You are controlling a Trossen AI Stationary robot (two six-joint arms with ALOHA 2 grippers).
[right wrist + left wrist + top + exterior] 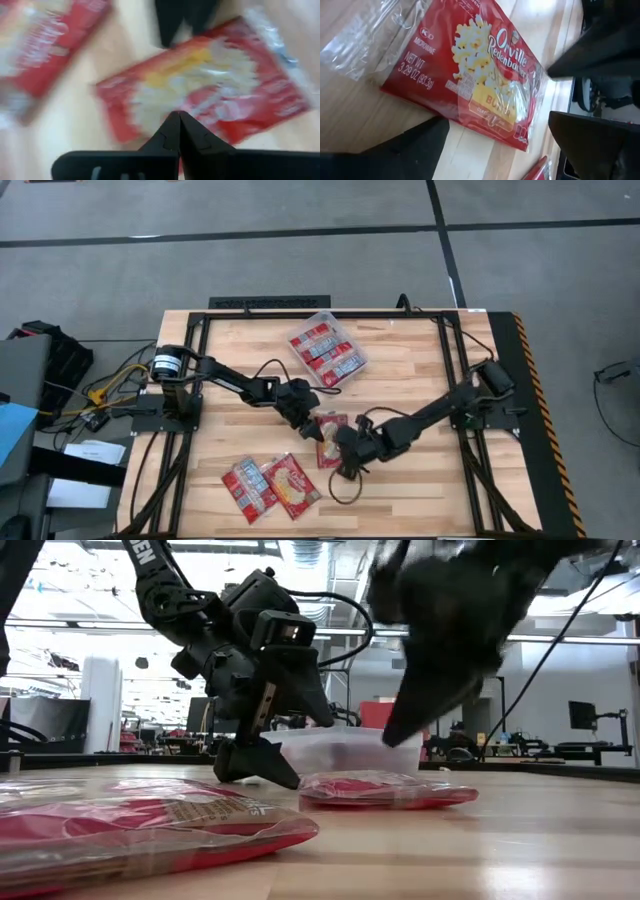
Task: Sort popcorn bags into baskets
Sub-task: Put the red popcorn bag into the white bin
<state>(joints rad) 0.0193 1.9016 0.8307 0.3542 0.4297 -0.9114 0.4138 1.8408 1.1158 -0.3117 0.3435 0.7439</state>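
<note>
Popcorn bag (331, 437) lies flat on the bench (420, 380) between the wide left pincer (308, 426) and closed right pincer (341, 452) (tub (345, 748) behind it, seen low).

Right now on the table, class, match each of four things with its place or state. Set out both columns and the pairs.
1. left gripper
2. right gripper
3. clear tub
4. popcorn bag between the grippers

A. lies flat on the wood
B. jaws open
C. holds packets, at the far side
D. jaws shut

Pairs: 1-B, 2-D, 3-C, 4-A
</note>
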